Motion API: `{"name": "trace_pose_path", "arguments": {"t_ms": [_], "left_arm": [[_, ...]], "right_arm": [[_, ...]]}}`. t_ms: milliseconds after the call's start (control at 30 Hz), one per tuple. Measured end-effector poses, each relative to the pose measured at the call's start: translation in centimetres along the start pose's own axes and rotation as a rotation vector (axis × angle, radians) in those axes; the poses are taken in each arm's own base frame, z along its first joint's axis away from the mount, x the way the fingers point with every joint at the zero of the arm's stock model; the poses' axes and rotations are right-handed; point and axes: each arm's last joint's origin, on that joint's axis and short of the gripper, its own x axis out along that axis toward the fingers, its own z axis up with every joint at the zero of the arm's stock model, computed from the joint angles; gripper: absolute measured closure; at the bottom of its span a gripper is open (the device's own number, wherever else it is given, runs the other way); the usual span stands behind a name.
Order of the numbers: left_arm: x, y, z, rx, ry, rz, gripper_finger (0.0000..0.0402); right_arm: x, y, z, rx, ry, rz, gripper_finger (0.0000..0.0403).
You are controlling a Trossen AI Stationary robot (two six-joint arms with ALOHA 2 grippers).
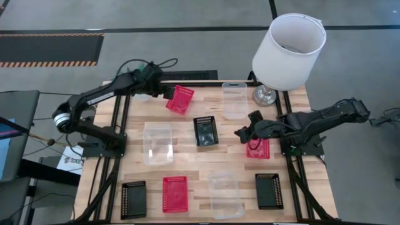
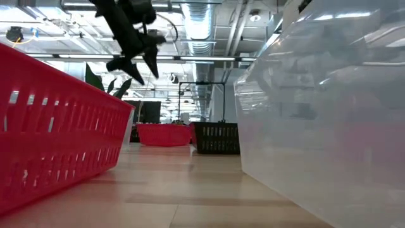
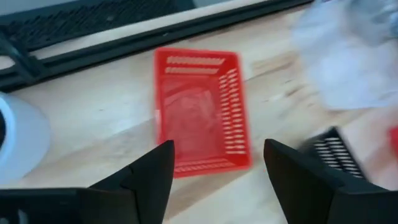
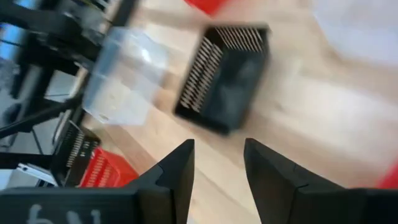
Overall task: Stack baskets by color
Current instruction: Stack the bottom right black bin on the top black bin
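Showing no readable writing, red basket [image 3: 200,112] beyond spread left fingers [image 3: 152,171]

The wooden table [image 1: 187,165] carries red baskets [image 1: 175,193], black baskets [image 1: 269,190], clear baskets [image 1: 158,143], and a white lamp [image 1: 287,44] at its far right corner.

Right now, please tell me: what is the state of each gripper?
Left gripper: open, empty, above the red basket at the table's far side.
Right gripper: open, holding nothing, facing the black basket.
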Motion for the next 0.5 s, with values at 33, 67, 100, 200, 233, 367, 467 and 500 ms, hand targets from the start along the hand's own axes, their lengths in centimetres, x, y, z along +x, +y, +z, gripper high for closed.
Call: {"name": "trace_pose_path", "arguments": {"t_ms": [33, 67, 100, 200, 233, 367, 467, 500], "left_arm": [[-0.5, -0.2, -0.2, 0.001, -0.010, -0.015, 0.0168], [-1.0, -0.5, -0.4, 0.006, -0.019, -0.031, 0.0168], [-1.5, -0.7, -0.6, 0.010, -0.026, -0.046, 0.0168], [-2.5, -1.5, -1.2, 0.034, -0.040, -0.080, 0.0168], [-2.7, -1.7, -1.3, 0.040, -0.042, -0.087, 0.0168], [-3.2, -2.2, -1.8, 0.049, -0.047, -0.105, 0.0168], [-3.2, -2.5, -2.2, 0.063, -0.037, -0.112, 0.0168], [-3.2, -2.6, -2.3, 0.068, -0.031, -0.112, 0.0168]], "right_arm": [[0.1, -0.2, -0.2, 0.018, 0.034, -0.016, 0.0245], [0.2, -0.4, -0.4, 0.035, 0.073, -0.031, 0.0249], [0.2, -0.5, -0.6, 0.050, 0.113, -0.045, 0.0252], [0.2, -0.5, -1.4, 0.068, 0.211, -0.046, 0.0263], [0.2, -0.4, -1.6, 0.068, 0.239, -0.037, 0.0265], [-0.6, 0.0, -2.6, 0.091, 0.403, -0.021, 0.0273], [-2.2, 0.5, -3.8, 0.111, 0.566, -0.060, 0.0279], [-2.8, 0.5, -4.4, 0.121, 0.614, -0.089, 0.0281]]}}
